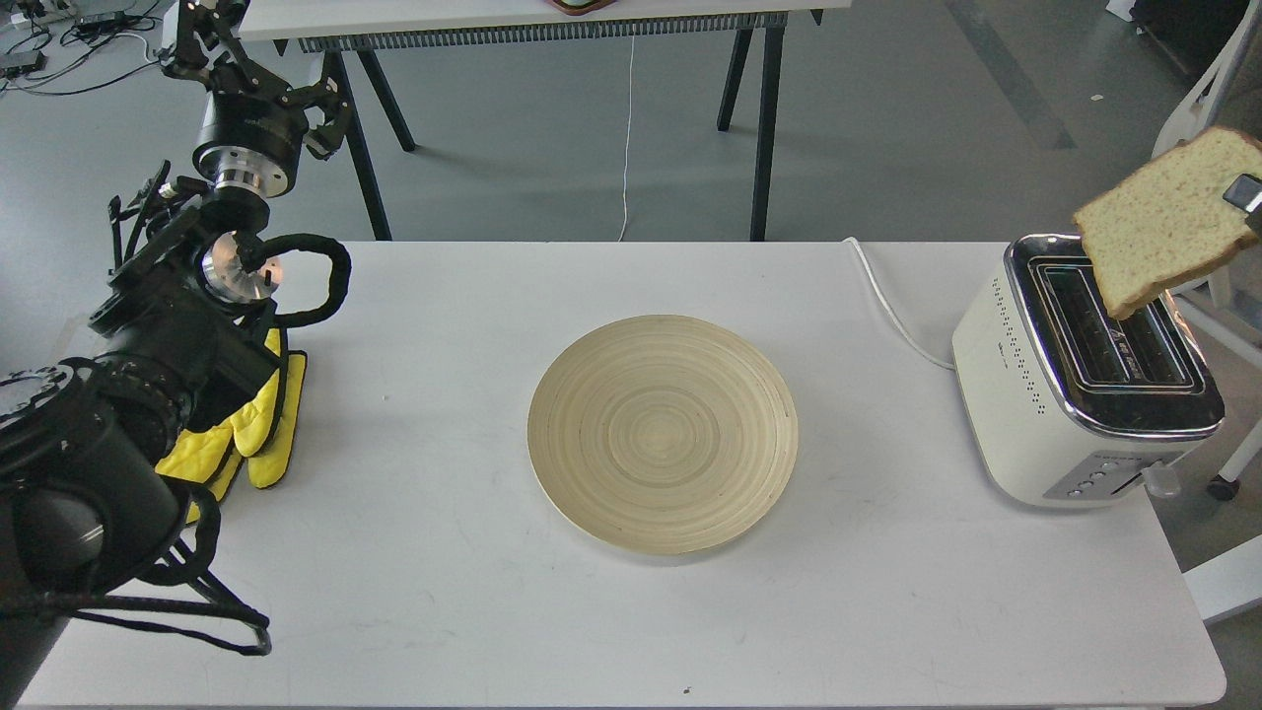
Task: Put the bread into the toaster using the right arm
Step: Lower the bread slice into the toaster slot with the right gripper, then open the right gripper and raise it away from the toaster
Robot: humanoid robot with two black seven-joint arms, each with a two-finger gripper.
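- The bread point(1168, 222) hangs tilted at the frame's right edge, its lower corner just over the toaster point(1085, 370) slots.
- The right gripper point(1247, 197), barely in view, is clamped on the bread.
- Best to square the slice with a slot before lowering.
- The left gripper point(202, 35), upper left, looks apart.
- White counter point(444, 592) with a wooden plate point(663, 432); grey floor beyond.

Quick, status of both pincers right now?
Left pincer: raised off the table's left end, holding nothing; open.
Right pincer: mostly out of frame, closed on the bread slice above the toaster.
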